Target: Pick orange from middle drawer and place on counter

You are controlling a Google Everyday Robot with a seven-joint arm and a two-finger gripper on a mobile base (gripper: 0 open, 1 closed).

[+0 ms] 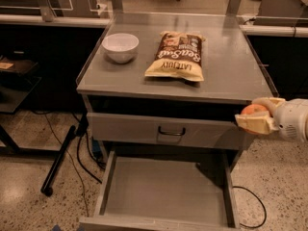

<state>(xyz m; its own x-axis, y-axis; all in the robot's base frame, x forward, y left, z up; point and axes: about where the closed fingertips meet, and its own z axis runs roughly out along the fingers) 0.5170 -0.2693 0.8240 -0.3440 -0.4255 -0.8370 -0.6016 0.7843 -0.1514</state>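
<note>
My gripper [256,115] comes in from the right edge, shut on the orange [252,109], a small round fruit showing between the pale fingers [254,124]. It hangs in the air in front of the cabinet's right front corner, just below counter height. The middle drawer [166,189] is pulled open below, its flat floor bare. The counter [231,66] is the grey metal top behind and to the left of the gripper.
A white bowl [121,46] stands at the counter's left. A brown chip bag [176,57] lies in its middle. The shut upper drawer front with a black loop handle [172,131] is above the open drawer. A black pole [60,158] leans at the left.
</note>
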